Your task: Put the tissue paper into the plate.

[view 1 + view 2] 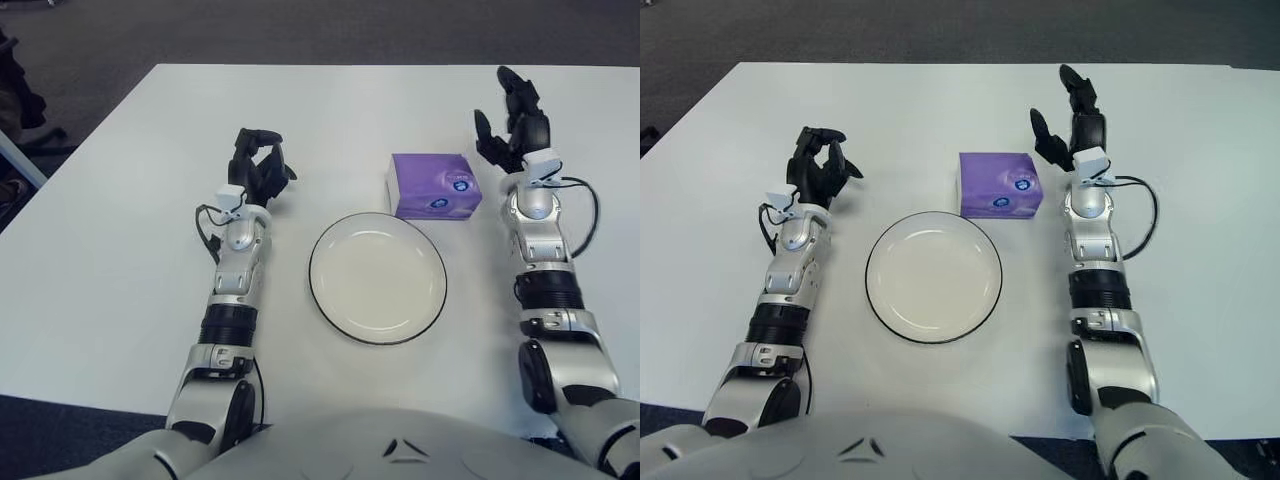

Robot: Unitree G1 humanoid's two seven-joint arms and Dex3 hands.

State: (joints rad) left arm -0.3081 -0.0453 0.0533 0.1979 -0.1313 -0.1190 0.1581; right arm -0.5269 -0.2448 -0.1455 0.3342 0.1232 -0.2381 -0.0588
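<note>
Tissue paper, a small purple rectangular pack, lies on the white table just beyond the far right rim of the round white plate with a dark edge, apart from it and not yet grasped. Right hand stands just right of the pack, fingers spread and empty; left hand shows left of the plate, fingers curled on nothing. Judged stage: approach; next, the right hand must close on the pack and carry it over the plate.

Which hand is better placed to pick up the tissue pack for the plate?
The right hand. It shows open just to the right of the purple tissue pack, nothing between them. The left hand, fingers curled, shows far left, beyond the white plate in front of the pack.
</note>
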